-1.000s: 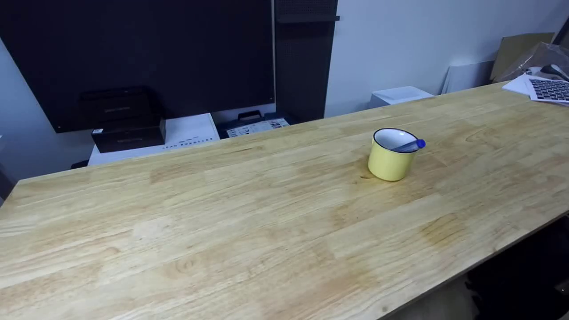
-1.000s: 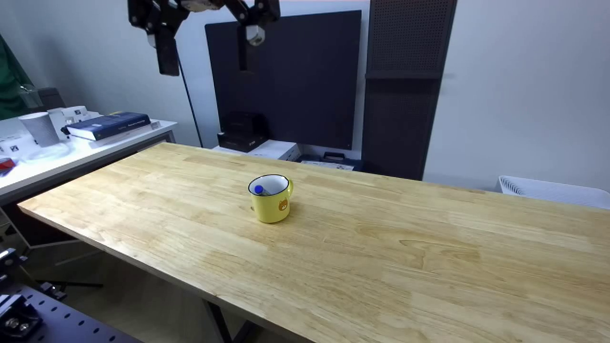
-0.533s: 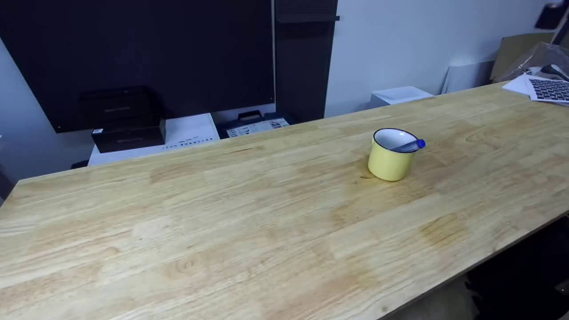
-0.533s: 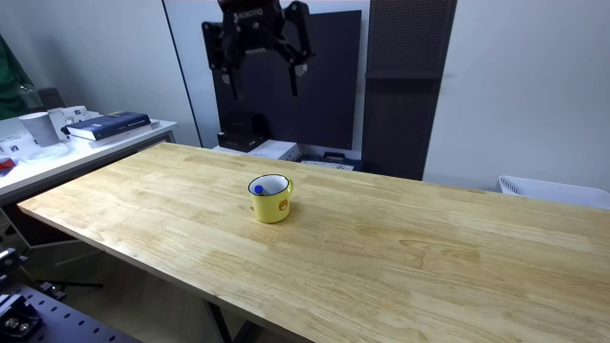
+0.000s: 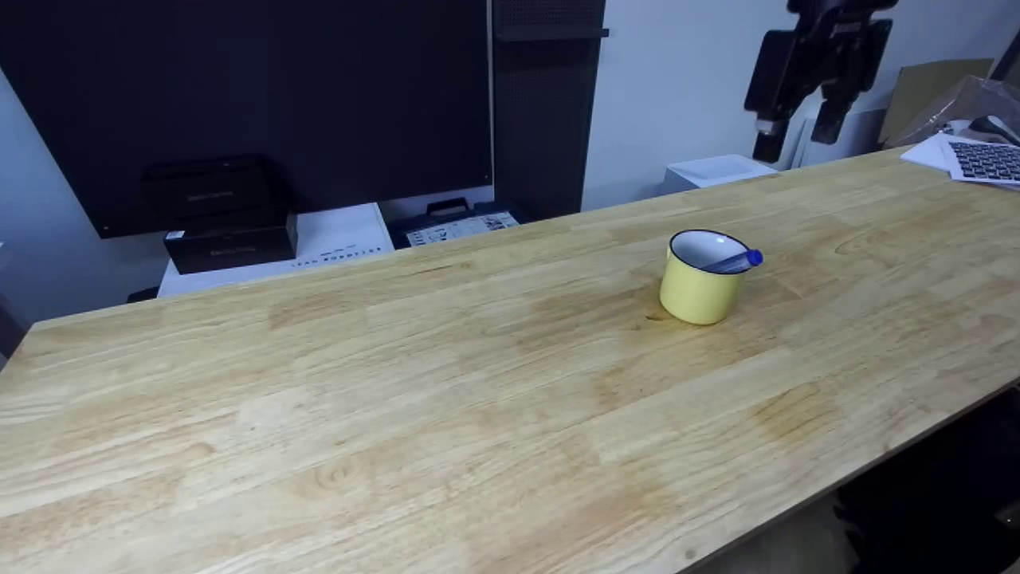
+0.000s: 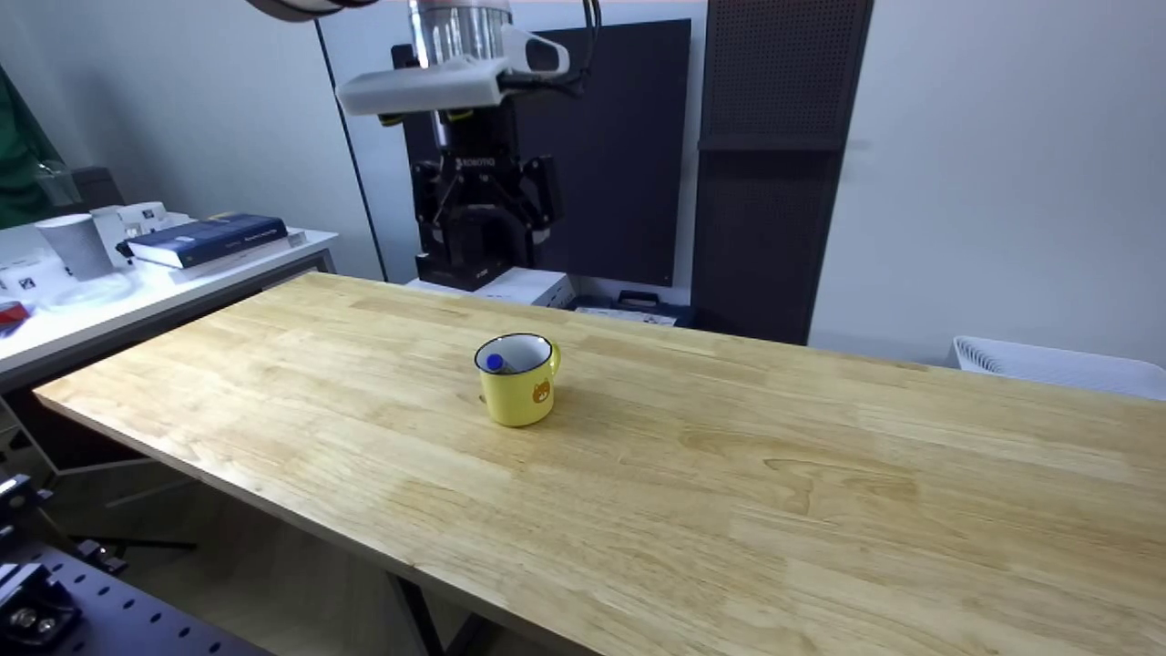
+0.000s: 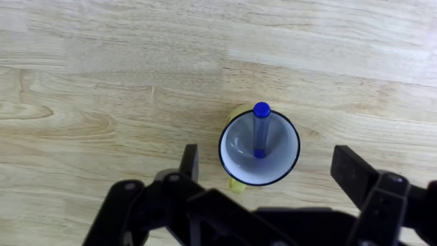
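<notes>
A yellow mug point(image 5: 695, 296) with a dark rim and white inside stands upright on the wooden table; its bear print faces the camera in an exterior view point(image 6: 516, 401). Inside it leans a marker point(image 7: 261, 131) with a blue cap, whose end pokes over the rim. My gripper point(image 7: 266, 150) is open, fingers pointing down, nothing held. From the wrist, the mug point(image 7: 285, 164) appears between the two spread fingers, its handle point(image 7: 236, 186) toward the gripper's base. In both exterior views the gripper point(image 5: 799, 138) hangs well above the table, apart from the mug.
The wooden table point(image 6: 774, 474) stretches across both exterior views. A side desk point(image 6: 182, 282) at the left bears a blue book point(image 6: 208, 240) and a grey cup point(image 6: 76, 248). Papers with a checkered sheet point(image 5: 988, 162) lie at the table's far right end. Boxes point(image 5: 231, 243) sit behind the table.
My gripper has come down lower over the table, entering an exterior view where it was out of sight, with more of the arm showing. The mug and marker have not moved.
</notes>
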`<state>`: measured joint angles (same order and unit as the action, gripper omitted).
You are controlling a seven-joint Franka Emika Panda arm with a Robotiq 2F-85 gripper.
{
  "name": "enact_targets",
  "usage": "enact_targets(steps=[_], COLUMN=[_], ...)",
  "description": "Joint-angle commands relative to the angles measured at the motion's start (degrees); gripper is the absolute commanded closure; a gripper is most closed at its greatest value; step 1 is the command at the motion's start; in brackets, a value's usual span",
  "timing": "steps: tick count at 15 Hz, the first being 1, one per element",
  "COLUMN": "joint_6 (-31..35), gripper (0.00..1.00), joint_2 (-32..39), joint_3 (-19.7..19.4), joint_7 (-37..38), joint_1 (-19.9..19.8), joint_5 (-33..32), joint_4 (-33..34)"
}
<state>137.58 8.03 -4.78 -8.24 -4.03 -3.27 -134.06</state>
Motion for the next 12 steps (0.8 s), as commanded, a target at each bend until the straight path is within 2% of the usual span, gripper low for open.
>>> enact_targets(steps=[1, 4, 6, 12], joint_6=[-0.5, -0.8, 0.6, 2.2], gripper=[0.0, 0.0, 0.0, 0.0], joint_2=[1.9, 4.5, 4.7, 7.1], joint_3=[0.5, 0.6, 0.1, 0.4], joint_7=[0.2, 0.2, 1.3, -1.0], joint_1=[-0.2, -0.2, 0.3, -0.1], joint_5=[-0.1, -0.1, -2.7, -4.0], joint_4=[1.4, 3.3, 2.1, 0.0])
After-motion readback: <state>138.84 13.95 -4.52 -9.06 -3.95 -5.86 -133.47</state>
